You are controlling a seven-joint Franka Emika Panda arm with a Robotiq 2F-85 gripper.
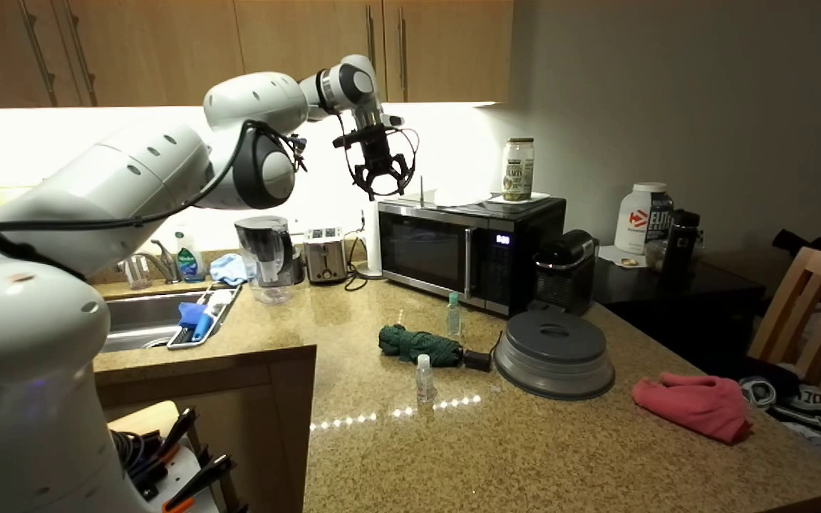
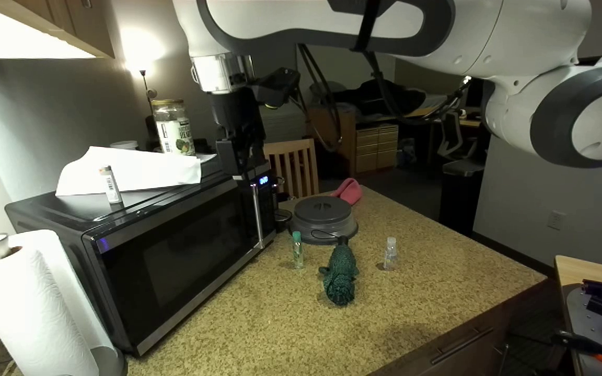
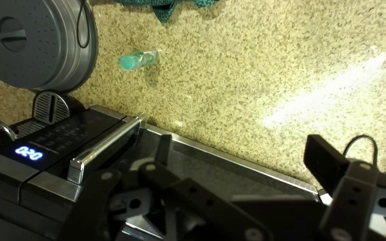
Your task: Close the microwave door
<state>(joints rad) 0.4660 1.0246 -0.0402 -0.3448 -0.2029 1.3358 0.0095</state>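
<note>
The black and silver microwave (image 1: 546,222) stands on the counter, its display lit. Its dark glass microwave door (image 1: 421,246) lies flush with the front in both exterior views, and the same door (image 2: 175,266) shows no visible gap. A vertical silver handle (image 3: 107,142) is at the door's edge beside the control panel. My gripper (image 1: 386,192) points down near the microwave's top front edge. In the wrist view the gripper (image 3: 245,150) is open, its fingers wide apart with nothing between them and the door below. Whether a fingertip touches the microwave, I cannot tell.
A jar (image 2: 175,130), white paper (image 2: 134,167) and a small white tube (image 2: 110,185) stand or lie on the microwave. Nearby are a paper towel roll (image 2: 29,308), green-capped bottle (image 1: 453,317), clear bottle (image 1: 425,381), green bundle (image 1: 417,345), grey lid (image 1: 553,353) and coffee maker (image 1: 564,274).
</note>
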